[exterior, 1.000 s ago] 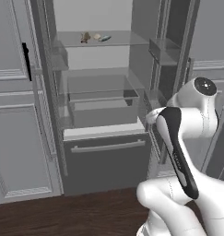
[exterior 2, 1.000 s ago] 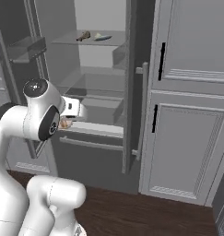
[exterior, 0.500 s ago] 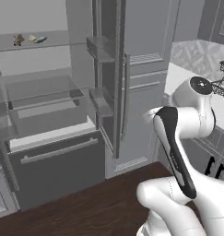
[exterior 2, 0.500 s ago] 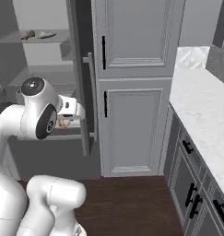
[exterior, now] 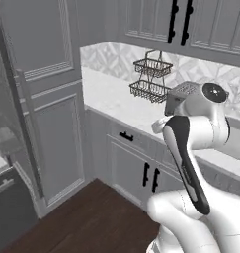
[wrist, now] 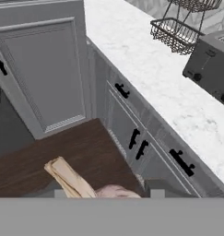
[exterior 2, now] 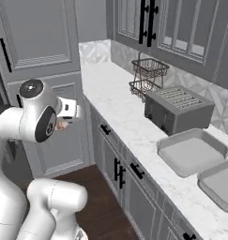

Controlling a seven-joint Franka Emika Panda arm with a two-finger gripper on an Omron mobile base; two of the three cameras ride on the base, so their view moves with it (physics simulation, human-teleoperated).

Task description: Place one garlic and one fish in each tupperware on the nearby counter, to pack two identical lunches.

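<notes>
Base just swung me off the fridge; counter (exterior 2: 134, 126) and tupperware (exterior 2: 193, 152) now ahead, my gripper (wrist: 104, 193) clamped on a garlic (wrist: 69, 177).

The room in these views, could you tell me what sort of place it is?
A kitchen, rendered: a marble-look counter over grey cabinets, a toaster and a wire basket rack.

The counter (exterior 2: 134, 126) looks like smooth veined white marble, the floor (wrist: 62, 147) dark wood planks.
</notes>
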